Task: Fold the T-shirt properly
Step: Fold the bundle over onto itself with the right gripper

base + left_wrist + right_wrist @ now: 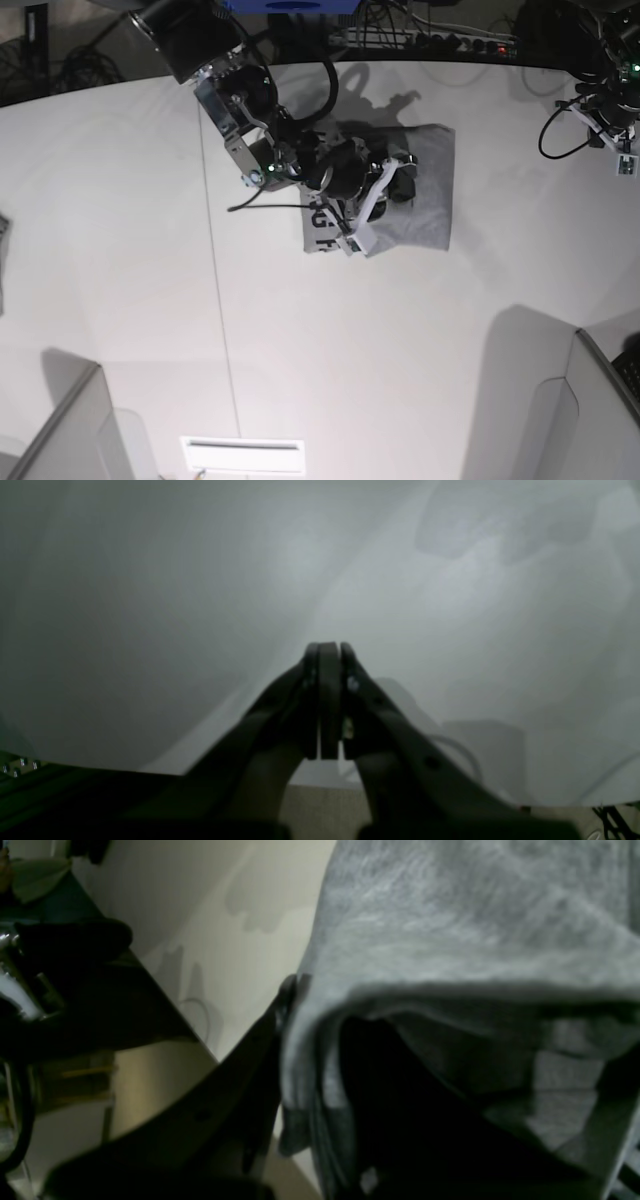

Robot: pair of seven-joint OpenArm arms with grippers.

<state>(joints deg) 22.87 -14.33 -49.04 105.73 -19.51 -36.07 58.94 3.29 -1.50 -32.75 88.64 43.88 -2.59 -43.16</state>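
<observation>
T-shirt (pixel 425 200) heather-grey, folded small, black lettering showing.

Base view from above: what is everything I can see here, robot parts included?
T-shirt: one, heather grey with black lettering, partly folded, on the table near the far edge.
Table: one, white, fills most of the view.
Power strip: one, pale, beyond the table's far edge among cables.
Slotted plate: one, white, near edge of the table.
Right gripper: one, black, shut on the T-shirt.
Left gripper: one, black, shut, holding nothing, over bare table.
</observation>
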